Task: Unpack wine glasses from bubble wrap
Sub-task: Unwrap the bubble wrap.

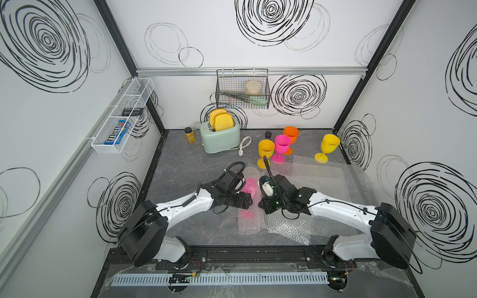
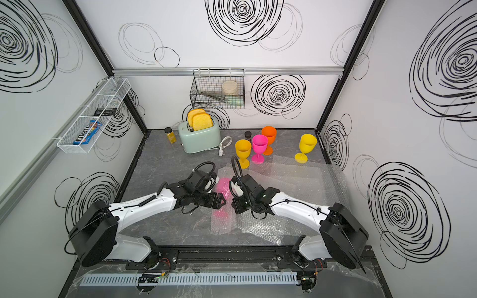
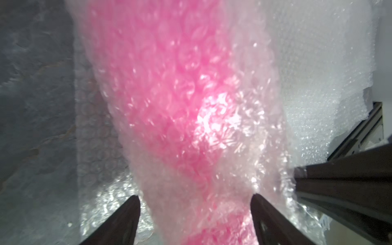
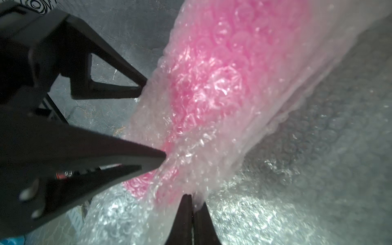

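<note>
A pink wine glass (image 1: 249,189) lies on its side mid-table (image 1: 180,165), rolled in a tube of clear bubble wrap (image 1: 249,224) that blurs it to a rosy glow. The left gripper (image 3: 196,196) stands wide, one finger on each side of the tube. The right gripper (image 4: 193,198) is pinched tight on the wrap's edge. Flat sheets (image 1: 322,180) lie beside it. At the back stand a yellow glass (image 1: 266,149), a bare pink glass (image 1: 281,144), an orange glass (image 1: 291,135) and a second yellow glass (image 1: 330,144)

I see wrap tube (image 1: 249,191) lying between left gripper (image 3: 195,196) and right gripper (image 4: 192,197); flat sheets (image 1: 322,180) right, standing goblets (image 1: 281,144) behind.
</note>
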### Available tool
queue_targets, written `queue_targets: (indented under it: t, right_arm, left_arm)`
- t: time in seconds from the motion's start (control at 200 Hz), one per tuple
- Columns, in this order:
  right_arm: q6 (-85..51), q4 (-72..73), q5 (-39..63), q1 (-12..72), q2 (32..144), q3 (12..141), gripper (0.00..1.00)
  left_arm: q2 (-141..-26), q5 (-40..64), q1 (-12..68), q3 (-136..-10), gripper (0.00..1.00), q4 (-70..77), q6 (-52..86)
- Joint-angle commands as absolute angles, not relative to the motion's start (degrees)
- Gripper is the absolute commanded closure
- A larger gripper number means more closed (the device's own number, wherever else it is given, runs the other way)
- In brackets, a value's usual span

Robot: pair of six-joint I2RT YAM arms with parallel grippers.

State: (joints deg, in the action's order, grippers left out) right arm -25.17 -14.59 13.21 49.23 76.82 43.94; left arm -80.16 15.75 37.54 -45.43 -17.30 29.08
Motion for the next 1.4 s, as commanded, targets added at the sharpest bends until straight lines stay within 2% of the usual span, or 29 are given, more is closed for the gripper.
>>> queue_targets:
  t: [0.0, 0.36, 0.741, 1.396]
  right_arm:
    - [-23.52, -17.99, 12.22, 49.65, 74.62, 46.51, 0.93]
    - [-23.59, -17.09, 13.83, 50.14, 74.97, 47.31, 0.93]
    - [-23.82, -16.11, 13.21, 50.72, 76.29, 46.43, 0.93]
    - [-25.91, -18.27, 9.25, 46.61, 71.99, 45.26, 0.97]
  left_arm:
    - [-76.25, 19.41, 34.52, -46.01, 0.13, -17.56, 28.61]
    - [-76.56, 23.93, 36.92, -43.87, 0.13, -12.89, 32.70]
    - [-84.65, 11.31, 40.20, -45.08, 0.16, -12.85, 30.19]
    - [-85.74, 6.15, 40.87, -41.88, 0.18, -14.23, 29.19]
